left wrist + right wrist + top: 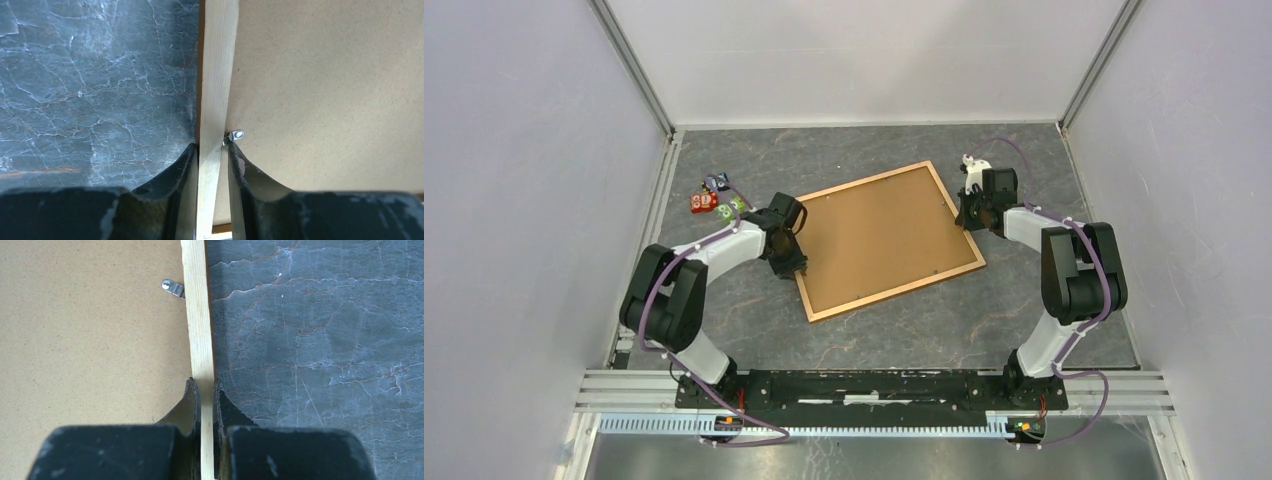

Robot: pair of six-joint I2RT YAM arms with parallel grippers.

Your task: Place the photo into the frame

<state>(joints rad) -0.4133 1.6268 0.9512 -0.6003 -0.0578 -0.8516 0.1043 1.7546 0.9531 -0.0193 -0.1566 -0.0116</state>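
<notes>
**Frame, face-down, held at the right side rail**

- Small red and green items (715, 199): far left of the table (904, 335), apart from the work.
- Left gripper (211, 147): jaws narrow, opening around the frame's left wooden rail, beside a metal tab (235, 134).
- The frame (884, 240): flat, mid-table, fibreboard back up.
- Right gripper (204, 385): jaws narrow, pinching the right rail.
- The photo: not visible; whether it sits beneath the backing cannot be told.
- Step, as judged: two-handed handling of the frame. The next move calls for the right jaws opening too.
</notes>
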